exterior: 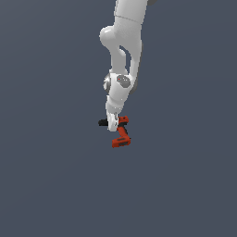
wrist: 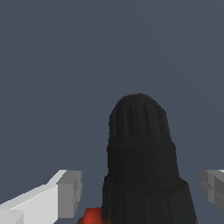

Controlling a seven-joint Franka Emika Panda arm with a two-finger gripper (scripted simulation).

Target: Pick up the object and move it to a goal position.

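The object is a small drill with a red-orange body point(exterior: 121, 137) and a black nose point(exterior: 102, 122). In the exterior view my gripper point(exterior: 112, 125) points down over the junction of nose and body. The wrist view shows the black ribbed nose point(wrist: 140, 162) filling the space between my fingers, with a bit of red body point(wrist: 92, 216) at the picture's edge. The gripper point(wrist: 141, 191) is open. One finger point(wrist: 65, 192) and the other finger point(wrist: 214, 189) stand on either side of the nose, each with a small gap. Whether the drill rests on the ground I cannot tell.
Plain dark grey-blue ground point(exterior: 185, 185) surrounds the drill on every side. The white arm point(exterior: 122, 51) rises above the gripper toward the top of the exterior view. No other object shows.
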